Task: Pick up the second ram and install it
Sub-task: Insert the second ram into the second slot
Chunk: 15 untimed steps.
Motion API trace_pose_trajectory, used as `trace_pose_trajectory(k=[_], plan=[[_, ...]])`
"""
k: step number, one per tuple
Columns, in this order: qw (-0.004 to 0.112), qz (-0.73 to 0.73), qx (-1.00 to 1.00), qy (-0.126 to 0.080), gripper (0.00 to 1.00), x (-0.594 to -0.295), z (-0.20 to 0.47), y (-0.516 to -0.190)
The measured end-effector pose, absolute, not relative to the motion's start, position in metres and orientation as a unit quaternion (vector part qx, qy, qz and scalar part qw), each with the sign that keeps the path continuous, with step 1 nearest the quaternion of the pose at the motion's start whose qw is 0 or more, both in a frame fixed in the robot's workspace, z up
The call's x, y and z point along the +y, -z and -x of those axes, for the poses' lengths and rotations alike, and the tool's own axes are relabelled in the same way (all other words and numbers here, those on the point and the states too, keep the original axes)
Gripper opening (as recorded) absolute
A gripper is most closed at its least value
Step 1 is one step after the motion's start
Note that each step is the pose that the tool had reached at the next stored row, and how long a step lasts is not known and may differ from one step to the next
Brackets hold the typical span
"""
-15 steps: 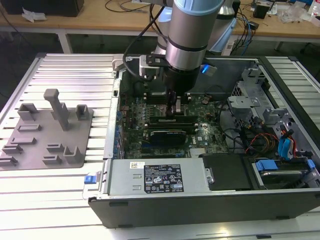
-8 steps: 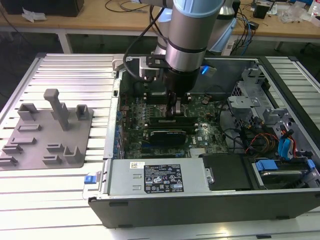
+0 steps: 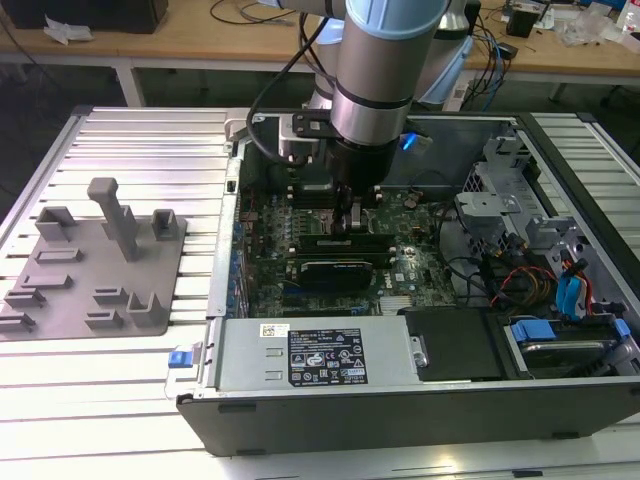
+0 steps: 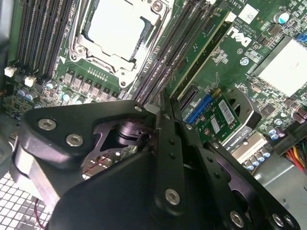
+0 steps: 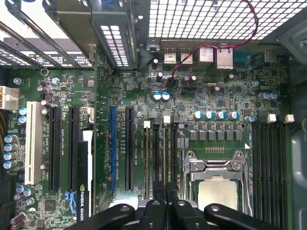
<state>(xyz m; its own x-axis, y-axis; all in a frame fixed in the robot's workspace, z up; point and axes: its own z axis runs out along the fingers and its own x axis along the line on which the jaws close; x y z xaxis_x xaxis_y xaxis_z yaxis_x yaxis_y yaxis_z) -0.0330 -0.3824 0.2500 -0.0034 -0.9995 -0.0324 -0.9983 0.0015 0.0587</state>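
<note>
In the second wrist view the second ram point(image 4: 201, 50), a narrow green stick, stands on edge along a black memory slot beside the CPU socket point(image 4: 117, 26). My gripper point(image 4: 162, 103) has its two black fingers drawn together at the stick's near end, shut on it. In the exterior view the gripper point(image 3: 352, 215) reaches straight down into the open computer case, onto the slots at the middle of the motherboard point(image 3: 400, 270). In the first wrist view the gripper point(image 5: 166, 203) sits over the slots next to the CPU socket point(image 5: 217, 191).
A grey holder tray point(image 3: 100, 260) lies on the slatted table at the exterior view's left. Inside the case, a black graphics card point(image 3: 335, 270) sits just in front of the gripper. A power supply point(image 3: 320, 355) is nearer, and drive cages with cables point(image 3: 500, 200) are on the right.
</note>
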Motion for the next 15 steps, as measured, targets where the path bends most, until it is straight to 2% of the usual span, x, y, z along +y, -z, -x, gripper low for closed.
trace_pose_trajectory(k=[15], plan=[[0.009, -0.706, -0.708, 0.032, 0.09, -0.3823, 0.0337, -0.2453]])
